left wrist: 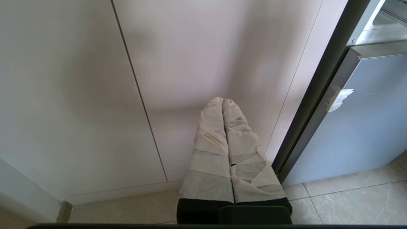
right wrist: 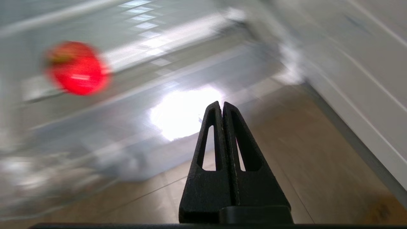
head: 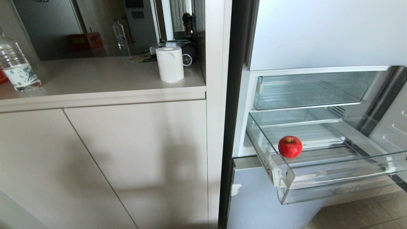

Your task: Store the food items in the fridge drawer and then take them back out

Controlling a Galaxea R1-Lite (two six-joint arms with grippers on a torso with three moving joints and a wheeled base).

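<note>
The wide clear plastic fridge drawer (head: pixel 321 178) sticks out past the fridge front, so there is room to reach in from above. One round red food item (head: pixel 290 146) sits near its left wall. The right gripper (right wrist: pixel 222 106), fingers pressed together, hangs over the floor holding nothing. The left gripper (left wrist: pixel 222 101), also pressed together, waits by the cupboard.

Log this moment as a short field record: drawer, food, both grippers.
drawer: wide clear plastic fridge drawer, pulled out
food: one round red fruit with a stem dimple, lying in the drawer near its front left
right gripper: shut, empty, over the floor beside the drawer
left gripper: shut, tape-wrapped, parked facing the cabinet doors
</note>
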